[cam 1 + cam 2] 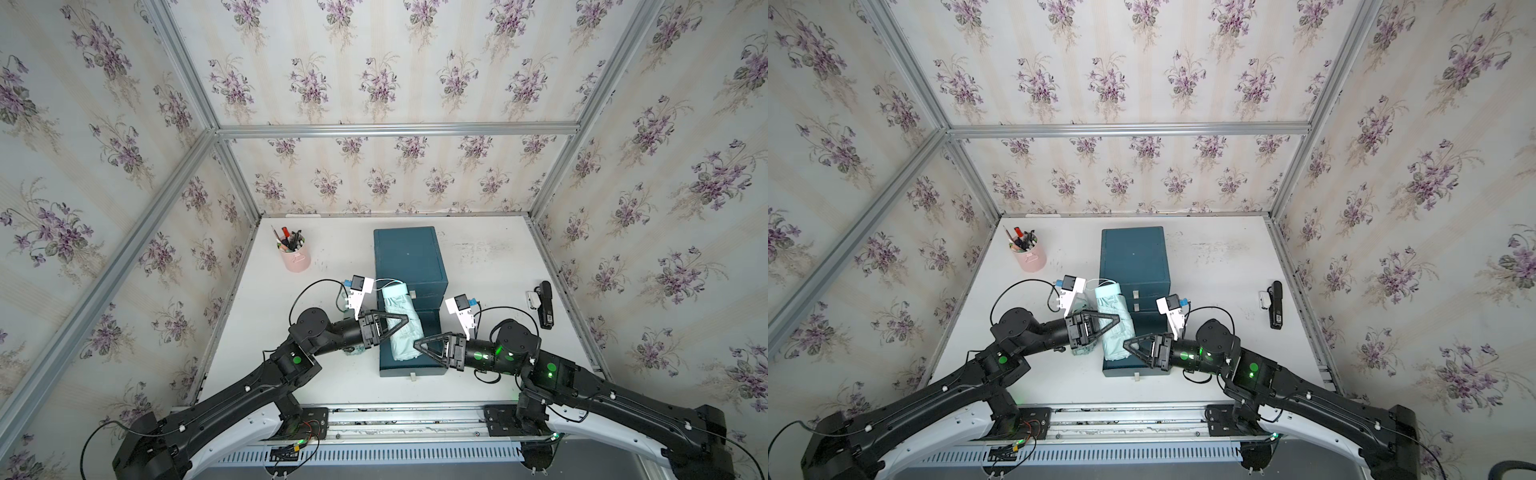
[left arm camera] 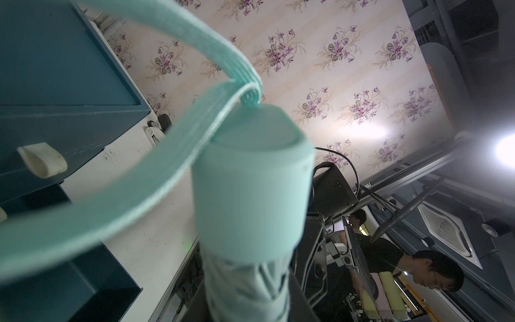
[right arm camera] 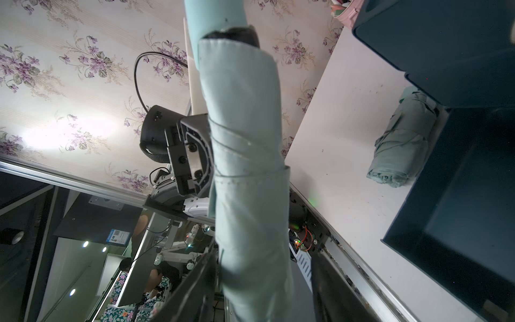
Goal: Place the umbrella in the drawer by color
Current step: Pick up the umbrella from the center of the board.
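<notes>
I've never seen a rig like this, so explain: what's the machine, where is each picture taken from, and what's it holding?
Two robot arms work at a white table. Two pictures look down from overhead; two come from cameras on the wrists. On the table stand a teal cabinet with its bottom drawer pulled open, a pink pen cup and a black device. The left fingers clamp a folded mint umbrella above that drawer; the right fingers stand open around its near end. A second folded umbrella lies beside the cabinet.
</notes>
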`<state>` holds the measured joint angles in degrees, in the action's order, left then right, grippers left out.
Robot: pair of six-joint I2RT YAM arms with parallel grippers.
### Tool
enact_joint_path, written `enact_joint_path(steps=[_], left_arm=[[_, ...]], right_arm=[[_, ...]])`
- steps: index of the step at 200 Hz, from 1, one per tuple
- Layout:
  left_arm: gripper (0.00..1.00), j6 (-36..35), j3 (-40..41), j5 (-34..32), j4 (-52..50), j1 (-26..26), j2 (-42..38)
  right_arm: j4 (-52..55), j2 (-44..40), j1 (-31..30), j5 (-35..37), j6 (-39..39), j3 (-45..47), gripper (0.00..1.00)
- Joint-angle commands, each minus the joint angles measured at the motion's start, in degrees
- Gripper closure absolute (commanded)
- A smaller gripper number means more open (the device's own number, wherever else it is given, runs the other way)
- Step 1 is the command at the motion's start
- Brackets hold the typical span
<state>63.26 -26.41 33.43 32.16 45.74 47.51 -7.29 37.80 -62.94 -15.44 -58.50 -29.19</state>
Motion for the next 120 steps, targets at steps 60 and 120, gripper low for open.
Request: enact_joint_path(steps=[60, 120], left_arm=[[0.37, -7.1, -3.0, -2.6, -10.9, 0.0, -3.5], [0.00, -21.1, -17.0, -37.4, -55.3, -0.1, -12.5]], right_arm=[[0.1, 0.2, 0.0, 0.2, 1.9, -3.1, 1.00], [24.9, -3.1, 0.0, 12.6, 4.1, -8.8, 1.00]])
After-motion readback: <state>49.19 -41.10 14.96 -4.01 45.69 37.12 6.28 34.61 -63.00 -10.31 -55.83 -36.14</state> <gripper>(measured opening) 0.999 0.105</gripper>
